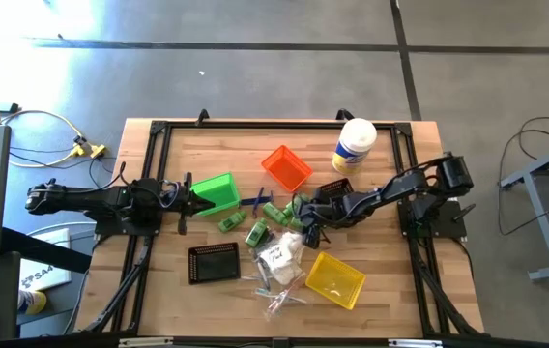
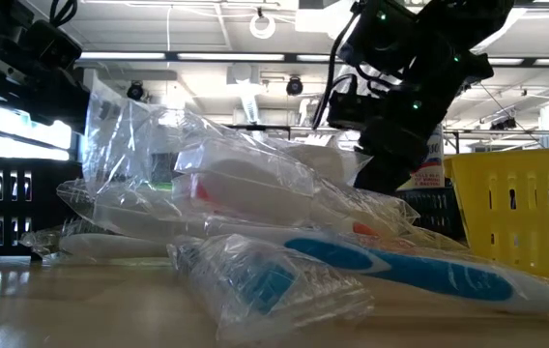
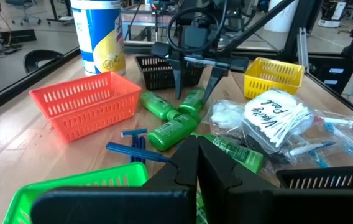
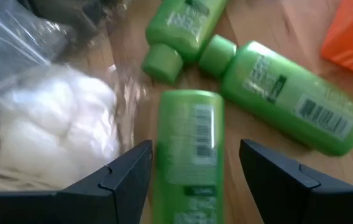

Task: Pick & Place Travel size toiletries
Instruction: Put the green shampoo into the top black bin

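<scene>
Right gripper (image 4: 195, 168) hangs low over the middle of the table (image 1: 390, 290), jaws spread wide, one to each side of a green mini bottle (image 4: 189, 146) lying flat (no contact with either finger visible). Two more green bottles (image 4: 288, 99) lie just beyond it, caps nearly touching; a clear bag of cotton balls (image 4: 58, 124) sits beside. Orange bin (image 1: 286, 166) stands near. Left gripper (image 3: 196, 165) waits at the green bin (image 1: 215, 191), fingers pressed together, empty.
</scene>
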Motion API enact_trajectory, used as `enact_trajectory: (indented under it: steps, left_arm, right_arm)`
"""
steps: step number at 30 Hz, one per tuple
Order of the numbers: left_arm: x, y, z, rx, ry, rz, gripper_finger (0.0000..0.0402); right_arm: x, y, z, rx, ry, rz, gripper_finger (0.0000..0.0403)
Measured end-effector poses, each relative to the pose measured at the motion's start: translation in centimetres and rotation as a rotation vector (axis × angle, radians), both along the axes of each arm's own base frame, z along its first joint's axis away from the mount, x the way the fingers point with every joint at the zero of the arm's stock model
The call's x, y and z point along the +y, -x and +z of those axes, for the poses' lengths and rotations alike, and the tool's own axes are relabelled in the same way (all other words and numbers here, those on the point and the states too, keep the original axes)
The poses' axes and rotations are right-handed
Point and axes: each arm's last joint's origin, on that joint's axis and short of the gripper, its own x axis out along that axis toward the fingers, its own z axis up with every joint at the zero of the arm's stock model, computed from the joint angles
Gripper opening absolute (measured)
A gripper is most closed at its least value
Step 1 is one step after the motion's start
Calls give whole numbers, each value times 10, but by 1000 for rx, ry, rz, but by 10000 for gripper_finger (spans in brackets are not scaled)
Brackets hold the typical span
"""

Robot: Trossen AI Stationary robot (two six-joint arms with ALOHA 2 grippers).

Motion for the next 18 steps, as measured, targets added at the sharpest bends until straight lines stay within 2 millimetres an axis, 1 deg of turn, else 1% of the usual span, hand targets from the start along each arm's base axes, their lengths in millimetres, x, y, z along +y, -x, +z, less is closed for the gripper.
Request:
enact_trajectory:
  steps: [4, 18]
  left_arm:
    - [0, 0, 0, 0, 0, 0, 0]
    - [0, 0, 0, 0, 0, -1, 0]
  right_arm:
    - [0, 3, -2, 34, -25, 16, 235]
    - [2, 3, -2, 38, -63, 40, 235]
